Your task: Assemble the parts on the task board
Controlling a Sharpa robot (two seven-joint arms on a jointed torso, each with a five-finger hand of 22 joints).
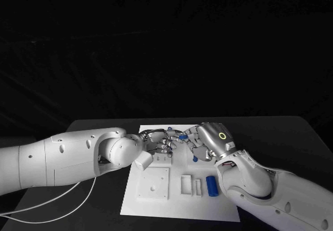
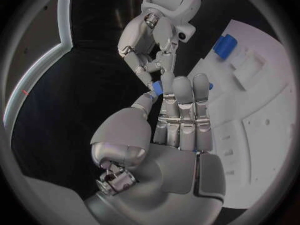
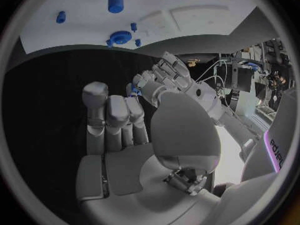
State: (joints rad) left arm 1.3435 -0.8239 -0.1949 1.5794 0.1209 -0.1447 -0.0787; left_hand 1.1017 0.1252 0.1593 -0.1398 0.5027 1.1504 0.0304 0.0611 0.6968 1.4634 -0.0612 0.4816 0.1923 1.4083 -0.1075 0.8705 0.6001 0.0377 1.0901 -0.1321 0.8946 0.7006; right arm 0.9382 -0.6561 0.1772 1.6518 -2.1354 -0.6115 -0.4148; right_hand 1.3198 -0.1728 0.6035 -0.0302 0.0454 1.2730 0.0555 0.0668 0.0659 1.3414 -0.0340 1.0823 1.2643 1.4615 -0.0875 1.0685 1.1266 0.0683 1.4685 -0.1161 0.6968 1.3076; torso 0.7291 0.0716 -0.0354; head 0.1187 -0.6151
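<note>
Above the white task board (image 1: 177,202), both hands meet at a small blue part (image 1: 182,137). My left hand (image 1: 158,142) pinches this small blue part (image 2: 157,88) between its thumb and a fingertip. The fingertips (image 2: 149,75) of my right hand (image 1: 210,139) reach the same piece, and whether they grip it cannot be told. The part (image 3: 132,89) also shows just beyond the right hand's straight fingers (image 3: 117,116), next to the left hand (image 3: 172,82). A blue cylinder (image 1: 211,186) lies on the board near its front right. A blue gear (image 3: 120,36) lies on the board too.
White raised blocks (image 1: 153,185) and a slotted holder (image 1: 188,185) sit on the board's front half. Two small blue pieces (image 3: 60,17) (image 3: 133,26) lie near the gear. The black table (image 1: 291,139) surrounds the board.
</note>
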